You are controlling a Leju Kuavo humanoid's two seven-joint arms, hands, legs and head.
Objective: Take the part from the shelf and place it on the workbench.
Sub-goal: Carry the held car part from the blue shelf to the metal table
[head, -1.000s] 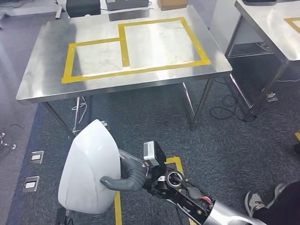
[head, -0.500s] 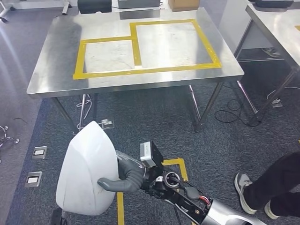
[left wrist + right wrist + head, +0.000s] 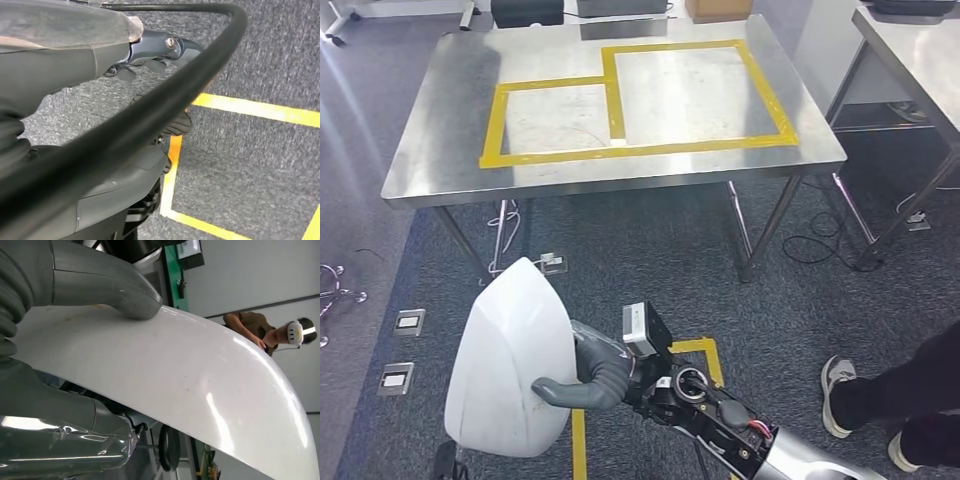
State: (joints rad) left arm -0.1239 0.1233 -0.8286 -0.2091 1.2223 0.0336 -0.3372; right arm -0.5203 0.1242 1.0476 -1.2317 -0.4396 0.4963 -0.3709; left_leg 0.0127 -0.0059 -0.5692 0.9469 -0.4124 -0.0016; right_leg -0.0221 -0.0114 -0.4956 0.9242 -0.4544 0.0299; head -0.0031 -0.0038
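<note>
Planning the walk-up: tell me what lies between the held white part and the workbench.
In the head view, only dark carpet separates the white part from the workbench, with cables and a floor socket by its legs.

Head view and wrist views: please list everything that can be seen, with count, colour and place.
Part: one, white, rounded, low at the front left, held above the carpet.
Workbench: one, bare steel, ahead of the robot, with yellow tape marking two boxes on top.
Second table: one, steel, far right.
Carpet: dark grey, with yellow floor lines near the robot.
Floor sockets: silver, two at the left, one by the workbench's left legs.
Cables: black, under the tables at the right.
Person's leg and shoe: dark trousers, grey shoe, lower right.
Person with a white headset: one, brown top, in the right wrist view.
Right hand: grey, grips the part.
Left hand: dark, above the carpet; whether it is open is unclear.
</note>
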